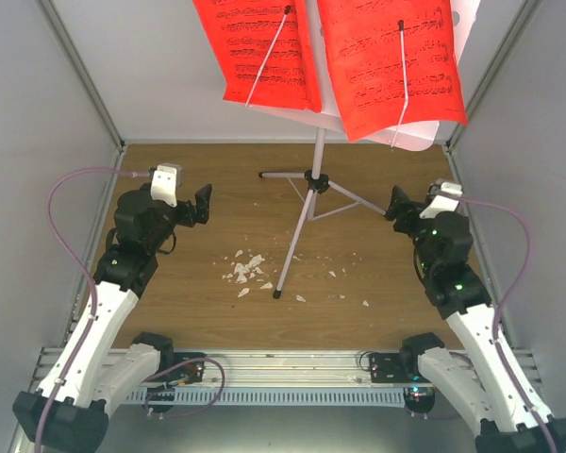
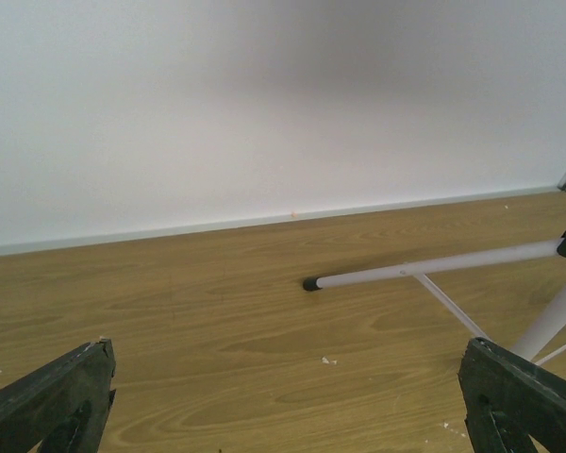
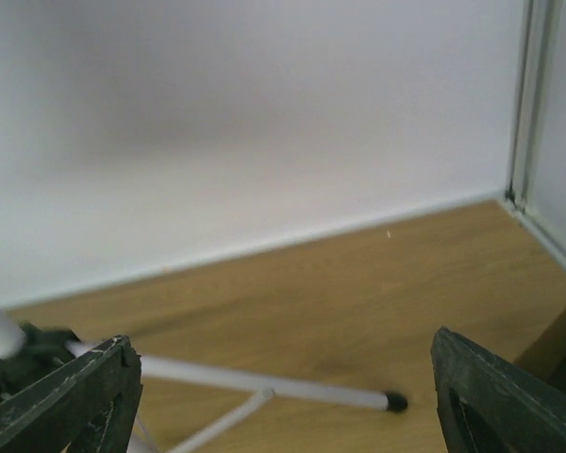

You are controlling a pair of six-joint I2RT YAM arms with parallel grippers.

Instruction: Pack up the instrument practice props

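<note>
Stand (image 1: 299, 231) rises between left gripper (image 1: 200, 204) and right gripper (image 1: 397, 204), both wide open, empty.

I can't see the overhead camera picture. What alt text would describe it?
A white music stand holding two bright red music sheets stands on a wooden table. The left gripper and right gripper, both open and empty, flank it; white crumbs lie near one leg.

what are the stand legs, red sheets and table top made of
Thin white tripod legs: probably painted metal tubing, smooth, round, with a black rubbery end cap. Bright red music sheets: matte printed paper, thin, slightly curled. Brown table top: wood-grain surface, maybe laminate.
</note>
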